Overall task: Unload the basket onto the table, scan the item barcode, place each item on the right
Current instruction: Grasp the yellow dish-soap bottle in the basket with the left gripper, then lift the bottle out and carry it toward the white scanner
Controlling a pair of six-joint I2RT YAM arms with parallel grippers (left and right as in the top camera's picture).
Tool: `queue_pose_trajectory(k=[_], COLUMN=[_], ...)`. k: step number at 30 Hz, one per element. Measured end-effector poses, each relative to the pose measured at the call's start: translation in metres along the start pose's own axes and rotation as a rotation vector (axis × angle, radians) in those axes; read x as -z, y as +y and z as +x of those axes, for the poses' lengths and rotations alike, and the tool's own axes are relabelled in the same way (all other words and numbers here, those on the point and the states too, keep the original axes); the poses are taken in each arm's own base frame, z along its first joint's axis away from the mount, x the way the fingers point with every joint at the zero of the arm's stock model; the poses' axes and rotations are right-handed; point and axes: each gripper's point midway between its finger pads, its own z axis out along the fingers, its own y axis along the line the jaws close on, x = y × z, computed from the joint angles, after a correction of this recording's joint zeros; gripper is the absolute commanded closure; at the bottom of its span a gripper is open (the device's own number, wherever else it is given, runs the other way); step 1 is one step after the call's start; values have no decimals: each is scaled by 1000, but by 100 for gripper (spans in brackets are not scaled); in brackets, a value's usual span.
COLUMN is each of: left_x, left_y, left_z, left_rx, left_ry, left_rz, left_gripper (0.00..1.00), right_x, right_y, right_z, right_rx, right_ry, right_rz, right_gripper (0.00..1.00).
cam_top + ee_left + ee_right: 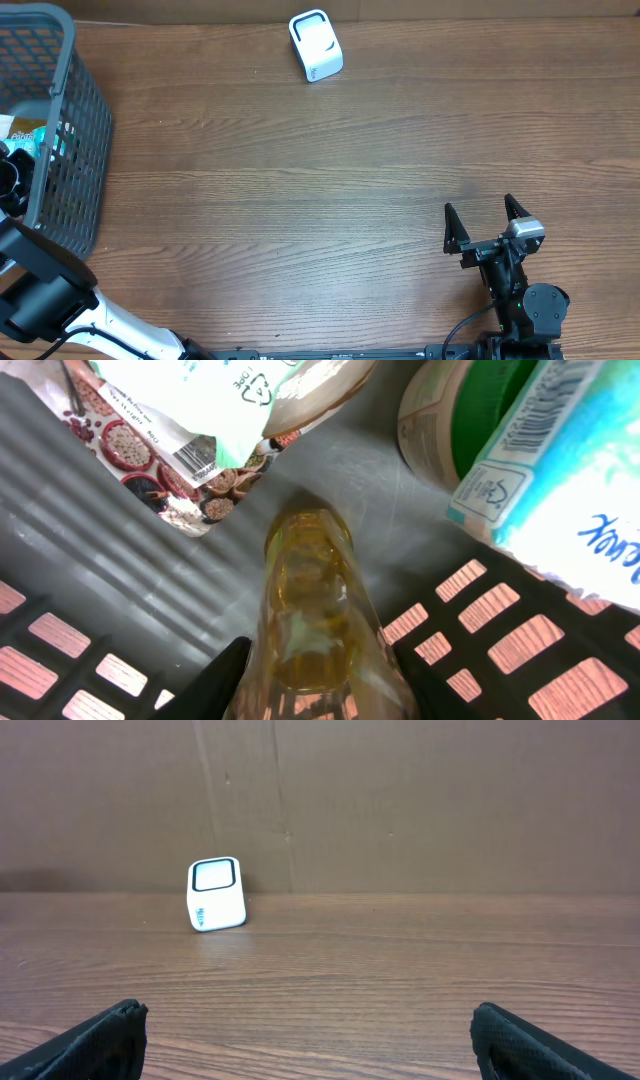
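Bottle (310,610) of amber liquid stands upright in the grey mesh basket (80,120), and the left tool (318,685) is down in there with it: black fingers (228,672) pressed to either side, clenched on the bottle. Crowded round it in the basket are a bean-print packet (130,450), a blue-and-white packet (570,470) with a barcode on its edge, and a round tub (440,420) showing green. Out on the wooden counter (300,200), the white scanner (316,45) stands well apart from the basket, near the far edge. Farther still from the basket sits the right tool (481,222), fingers spread wide, released, with nothing between them and the scanner's window facing it.
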Motion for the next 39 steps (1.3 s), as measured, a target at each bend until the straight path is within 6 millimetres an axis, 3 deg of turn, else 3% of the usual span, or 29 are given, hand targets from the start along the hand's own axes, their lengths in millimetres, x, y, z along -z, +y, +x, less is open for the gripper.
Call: queue_pose_trajectory(k=[4,12,15,21,28,33,39], left_x=[1,14,49,152,252,288,294], left_y=[0,-1,-5,-22,-62,-97,-151], left_z=[-1,-3,-20,-55,-57,-34,1], left_rx=[5,7,3,-13,-34,-89,-196], left_ry=[-2,25,-43,-321,-579,-623,-564], left_rz=[-2,-6,-2,61,285,423,523], left_gripper=[79,81,82,82,83,83,83], right_x=[0,0,0,0,0,0,0], right_y=[0,0,0,0,0,0,0], right_z=[0,0,0,0,0,0,0], right_rx=[0,0,0,0,0,0,0], right_ry=[0,0,0,0,0,0,0], right_rz=[0,0,0,0,0,0,0], right_gripper=[0,0,0,0,0,0,0])
